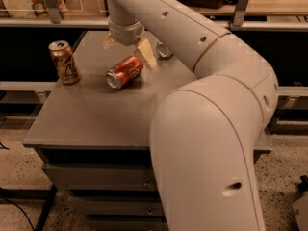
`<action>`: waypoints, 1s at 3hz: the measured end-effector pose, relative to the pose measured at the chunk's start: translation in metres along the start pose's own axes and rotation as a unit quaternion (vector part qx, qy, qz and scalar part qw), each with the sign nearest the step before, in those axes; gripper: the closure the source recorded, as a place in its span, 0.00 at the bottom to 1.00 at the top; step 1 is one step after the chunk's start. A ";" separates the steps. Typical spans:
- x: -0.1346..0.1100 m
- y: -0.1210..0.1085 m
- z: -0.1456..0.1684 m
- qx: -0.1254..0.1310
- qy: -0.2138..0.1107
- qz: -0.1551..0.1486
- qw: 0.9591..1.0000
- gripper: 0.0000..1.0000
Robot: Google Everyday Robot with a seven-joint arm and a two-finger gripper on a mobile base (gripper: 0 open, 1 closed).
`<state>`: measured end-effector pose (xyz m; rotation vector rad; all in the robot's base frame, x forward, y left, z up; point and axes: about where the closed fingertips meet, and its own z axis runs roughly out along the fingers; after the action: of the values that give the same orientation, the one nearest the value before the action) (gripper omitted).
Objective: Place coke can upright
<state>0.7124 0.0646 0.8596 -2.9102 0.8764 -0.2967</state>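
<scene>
Above the far half of the counter [91, 117], your fingers [146, 57] stand spread apart with nothing between them. The pale right one angles down and comes close to the upper end of the coke can, while the left one shows only as a short tip on the other side of the wrist. The gripper [128, 51] hangs just over the coke can [124, 72]; you cannot tell from this view whether the right finger touches the can or only hovers beside it.

The coke can lies on its side on the counter, not upright. Its silver end faces you and to the left, and its orange-red body runs back and to the right toward the fingers.

To the left of it, well apart, you have a tan-gold can [63, 61] standing upright near the counter's left edge. Behind the gripper to the right, a third can [163, 49] lies on the counter, mostly hidden by the arm, so only its silvery end shows.

The arm [207, 129] reaches in from the lower right, its thick white links filling much of the foreground and covering the counter's right side. Below the counter top you can see the fronts of drawers [96, 177], and under those a speckled floor [284, 186]. A shelf [272, 4] runs across the back.
</scene>
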 end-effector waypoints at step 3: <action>0.004 -0.003 0.019 -0.013 -0.007 -0.041 0.999 0.00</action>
<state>0.7211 0.0651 0.8418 -2.9731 0.7660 -0.2714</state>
